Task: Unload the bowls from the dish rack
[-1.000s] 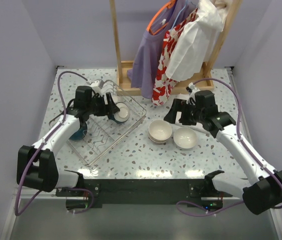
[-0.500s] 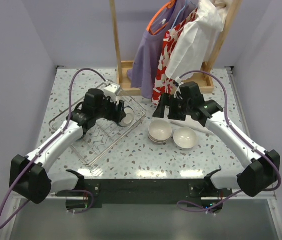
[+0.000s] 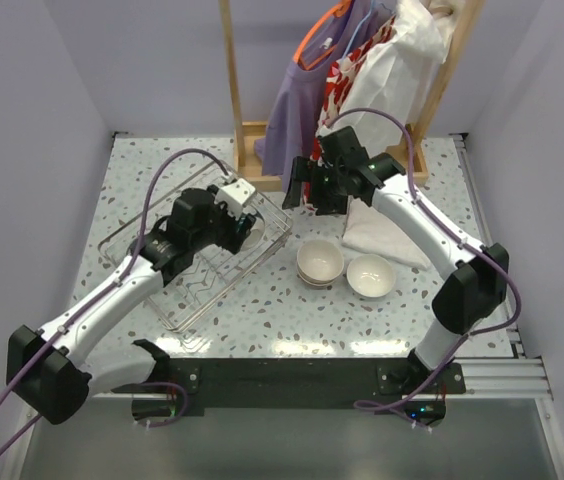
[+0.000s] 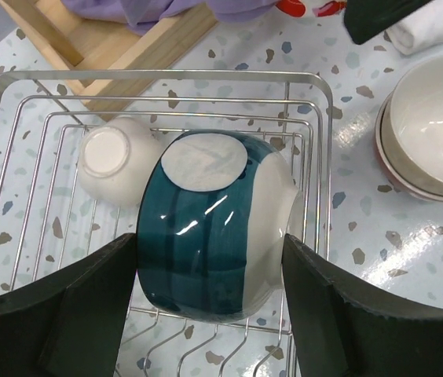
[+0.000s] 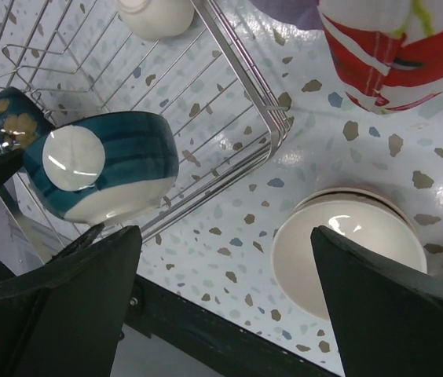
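Left pincer (image 4: pixel 210 255) grips the white ceramic bowl with teal band (image 4: pixel 206 224) above the silver wire dish rack (image 4: pixel 166 75) near the desk's left edge. The right pincer (image 3: pixel 302 192) gapes empty. Unloaded mid-desk are a beige-on-red stack (image 3: pixel 320 262) and a plain white bowl (image 3: pixel 370 275). A small white bowl (image 4: pixel 115 161) and a dark blue patterned bowl (image 5: pixel 5 118) are left inside.

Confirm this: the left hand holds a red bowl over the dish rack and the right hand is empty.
Wrong colour: the bowl in the left hand is white with a teal band, not red; the left wrist view shows it. It is over the dish rack, and the right hand is empty.
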